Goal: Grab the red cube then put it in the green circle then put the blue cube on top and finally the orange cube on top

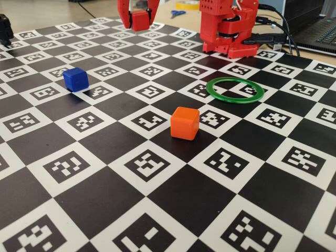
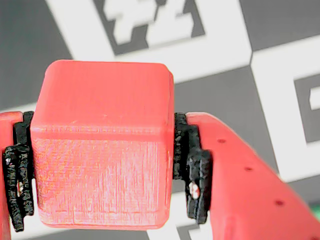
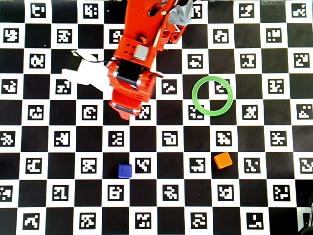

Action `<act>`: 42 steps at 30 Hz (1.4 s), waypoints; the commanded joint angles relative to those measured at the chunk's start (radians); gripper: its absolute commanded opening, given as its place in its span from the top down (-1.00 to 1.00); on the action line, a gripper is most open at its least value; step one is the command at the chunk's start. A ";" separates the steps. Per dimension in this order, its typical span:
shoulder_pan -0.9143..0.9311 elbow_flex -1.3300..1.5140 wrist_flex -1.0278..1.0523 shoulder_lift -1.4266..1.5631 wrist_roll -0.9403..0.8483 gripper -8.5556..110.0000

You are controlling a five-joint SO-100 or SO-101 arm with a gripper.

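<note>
My gripper (image 2: 102,170) is shut on the red cube (image 2: 102,145), its black pads (image 2: 192,165) pressed against both side faces. In the fixed view the red cube (image 1: 140,20) hangs in the gripper (image 1: 139,22) over the far part of the checkered board. From overhead the arm hides the cube. The green circle (image 1: 231,97) lies flat and has nothing inside it, to the right of the gripper (image 3: 126,106) in the overhead view, where the ring (image 3: 193,96) is about two squares away. The blue cube (image 1: 75,79) (image 3: 125,170) and the orange cube (image 1: 185,123) (image 3: 223,160) rest apart on the board.
The red arm base (image 1: 228,26) stands at the board's far edge beside cables and a laptop (image 1: 315,29). Blue-handled scissors (image 1: 177,13) lie behind the board. A white wired part juts from the left of the arm in the overhead view.
</note>
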 commanded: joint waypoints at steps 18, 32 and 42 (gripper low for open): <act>-0.724 0.034 0.044 0.212 0.560 0.70; -0.890 0.273 -0.319 0.207 0.618 0.72; -0.890 0.411 -0.457 0.141 0.618 0.72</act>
